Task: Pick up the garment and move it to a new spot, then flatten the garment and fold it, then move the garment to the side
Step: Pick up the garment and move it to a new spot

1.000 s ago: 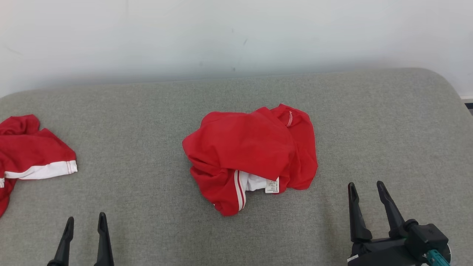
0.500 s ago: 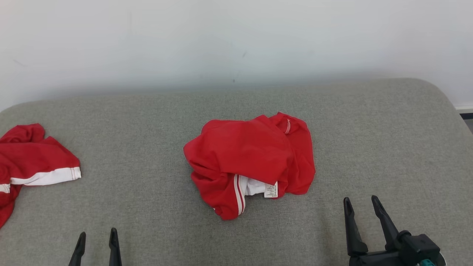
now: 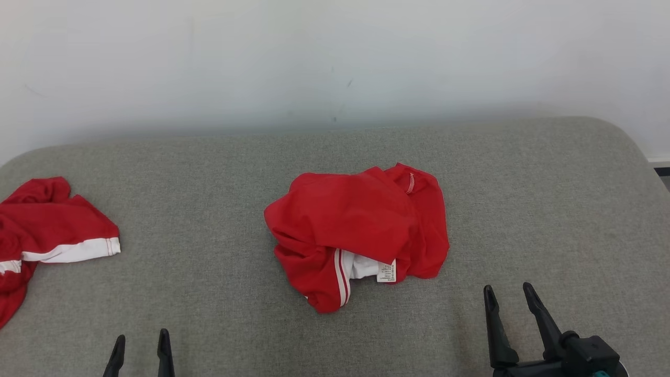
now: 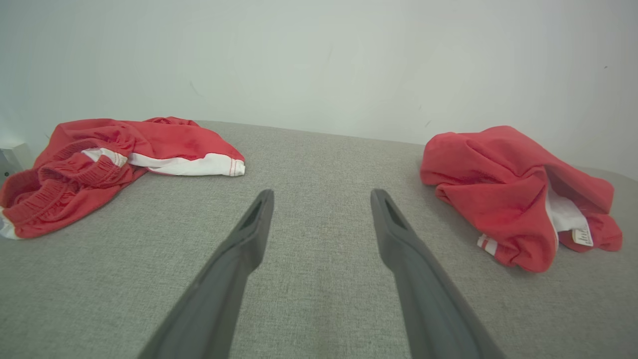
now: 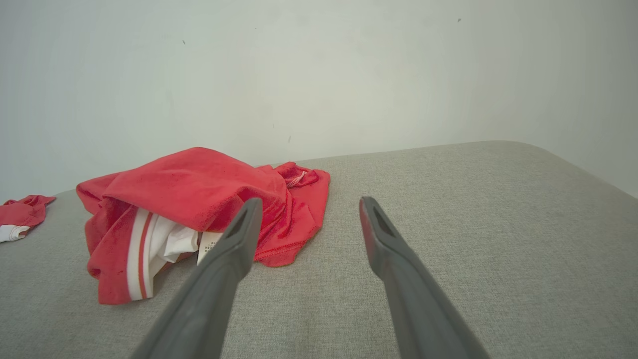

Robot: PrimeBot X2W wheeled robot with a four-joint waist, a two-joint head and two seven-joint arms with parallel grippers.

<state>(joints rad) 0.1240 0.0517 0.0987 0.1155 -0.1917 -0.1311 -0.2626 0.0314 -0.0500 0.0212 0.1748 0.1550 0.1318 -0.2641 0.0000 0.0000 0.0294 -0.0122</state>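
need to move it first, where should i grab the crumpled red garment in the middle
Probably the near lip of the crumpled red garment, where the top layer overhangs the white lining. That gap lets a finger slide under; come from the near side with the right gripper.

A small white care tag (image 3: 386, 272) shows at the near edge of the crumpled red garment (image 3: 356, 220); its rows of tiny dark print are too small to read.
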